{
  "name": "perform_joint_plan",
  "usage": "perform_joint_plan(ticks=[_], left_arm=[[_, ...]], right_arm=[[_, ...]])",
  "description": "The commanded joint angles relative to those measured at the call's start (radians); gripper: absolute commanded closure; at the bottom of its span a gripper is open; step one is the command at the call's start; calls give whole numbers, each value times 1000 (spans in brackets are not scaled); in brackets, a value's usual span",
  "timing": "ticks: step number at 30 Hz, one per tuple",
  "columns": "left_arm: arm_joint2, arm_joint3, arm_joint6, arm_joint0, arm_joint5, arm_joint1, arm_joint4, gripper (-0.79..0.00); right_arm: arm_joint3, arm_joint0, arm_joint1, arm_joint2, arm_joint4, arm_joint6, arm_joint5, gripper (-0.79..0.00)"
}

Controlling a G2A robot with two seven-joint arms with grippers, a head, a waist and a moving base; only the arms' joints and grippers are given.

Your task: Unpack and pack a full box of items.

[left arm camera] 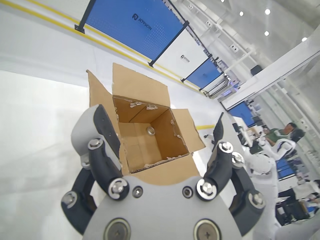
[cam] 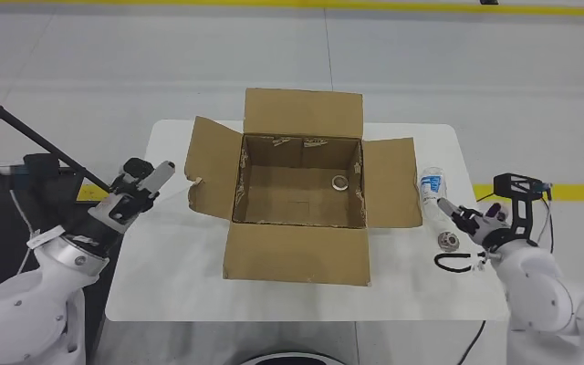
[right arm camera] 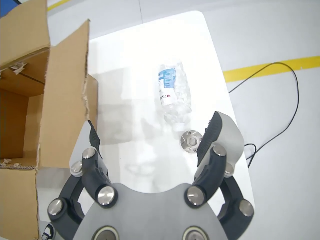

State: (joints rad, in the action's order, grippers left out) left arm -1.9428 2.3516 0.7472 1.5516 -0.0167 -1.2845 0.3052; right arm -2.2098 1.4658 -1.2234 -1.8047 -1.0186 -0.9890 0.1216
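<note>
- In the top view, an open cardboard box [cam: 301, 196] is seen at the middle of the white table [cam: 164, 274], with all four flaps folded outward.
- A small round metal part [cam: 342, 182] is seen on the box floor, near the far right corner.
- The left gripper [cam: 152, 171] is held over the table to the left of the box, apart from it, with its fingers spread and nothing between them.
- A clear plastic water bottle [cam: 431, 185] is laid on its side just beside the right flap.
- A metal flange [cam: 447, 241] is placed on the table nearer the front than the bottle, and a black cable [cam: 453, 265] is looped at the table edge beside it.
- The right gripper [cam: 467, 214] is held above this corner of the table, close to the bottle and the flange.
- In the left wrist view, the left gripper [left arm camera: 160, 112] is shown spread wide and empty, with the box [left arm camera: 160, 173] and the round part [left arm camera: 150, 130] seen between its fingers.
- In the right wrist view, the right gripper [right arm camera: 153, 119] is shown parted and empty above the table.
- The bottle [right arm camera: 173, 93] is seen beyond the fingertips with its cap end pointing at the flange [right arm camera: 191, 142], which is just beside one finger [right arm camera: 212, 131].
- The box's right flap [right arm camera: 67, 96] is seen folded outward to one side.
</note>
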Motion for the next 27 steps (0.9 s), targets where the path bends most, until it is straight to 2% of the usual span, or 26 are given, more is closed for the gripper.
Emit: perform_joint_plan(ticks=[1, 9, 11, 27], left_arm=[[33, -2, 43, -44, 6, 9, 81, -785], [258, -2, 175, -216, 106, 29, 315, -785], [302, -2, 192, -247, 125, 32, 355, -785], [314, -12, 196, -238, 118, 33, 359, -785]], right_arm=[[-18, 15, 1, -3, 21, 40, -48, -785], [-30, 67, 11, -72, 140, 155, -267, -785], [-29, 68, 12, -75, 144, 155, -276, -785], [-29, 68, 12, -75, 144, 155, -276, -785]])
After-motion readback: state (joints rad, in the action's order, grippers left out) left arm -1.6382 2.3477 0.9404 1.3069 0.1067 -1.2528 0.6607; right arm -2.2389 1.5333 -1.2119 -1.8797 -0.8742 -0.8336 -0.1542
